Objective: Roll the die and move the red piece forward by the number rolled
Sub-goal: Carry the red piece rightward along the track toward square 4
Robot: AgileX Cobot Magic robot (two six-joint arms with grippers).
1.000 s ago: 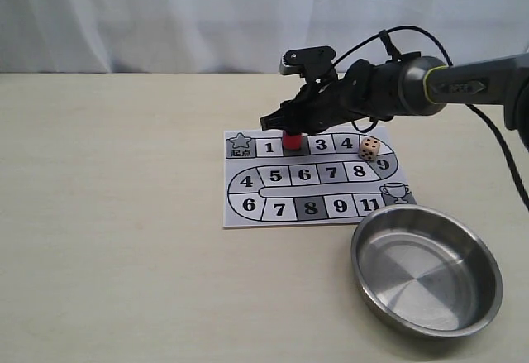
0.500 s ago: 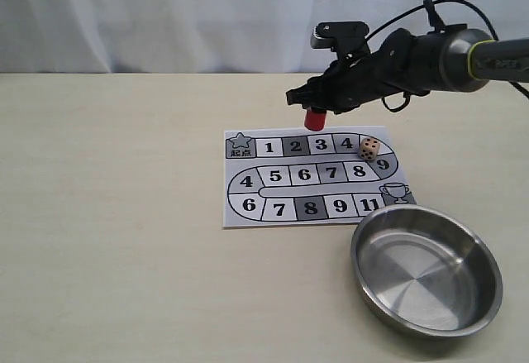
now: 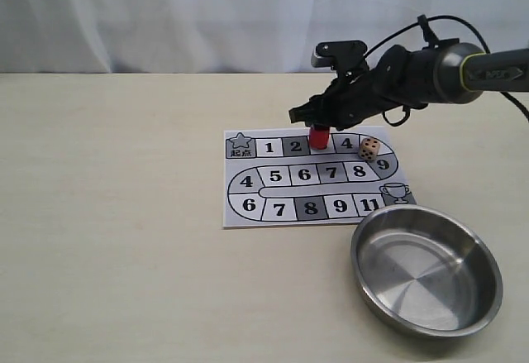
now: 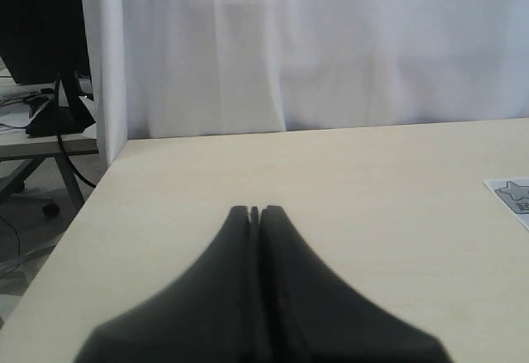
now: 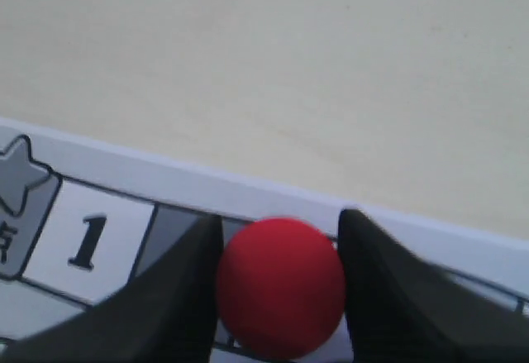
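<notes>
Now, mid-advance, our right hand (image 3: 317, 126) pinches the piece (image 3: 318, 138) just above the board (image 3: 273, 191); next we lower and release it.

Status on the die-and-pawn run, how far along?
Done, apparently: the pale beige die lies at rest on the printed number board beside square 4; its top face is too small to read. In hand: the right gripper clamps the glossy red cylinder pawn at square 3. Left: place it on the rolled square and release. The left gripper is shut, off the board.
</notes>
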